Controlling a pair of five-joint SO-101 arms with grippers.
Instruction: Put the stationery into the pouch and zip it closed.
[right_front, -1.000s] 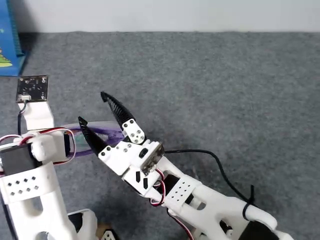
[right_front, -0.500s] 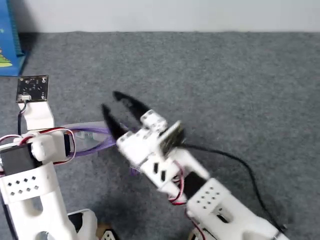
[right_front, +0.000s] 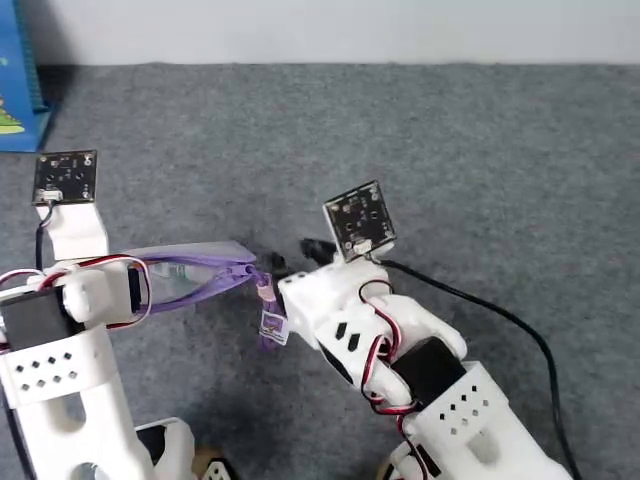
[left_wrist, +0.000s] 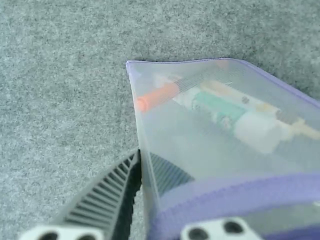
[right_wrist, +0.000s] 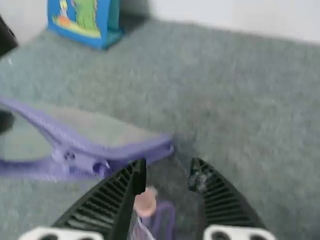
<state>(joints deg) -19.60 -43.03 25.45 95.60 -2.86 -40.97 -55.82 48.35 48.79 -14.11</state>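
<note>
The left end effector (left_wrist: 150, 167) pinches one end of the pouch (left_wrist: 215, 135), stationery (left_wrist: 225, 107) already inside. The right end effector (right_wrist: 168, 170) hangs spread at the zip pull (right_wrist: 145, 200), both fingers still to the right of it. It should close squarely on the pull, then draw straight along the zip.

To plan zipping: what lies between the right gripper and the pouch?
Right wrist view: the zipper tag hangs between right gripper and pouch, over bare carpet.
</note>
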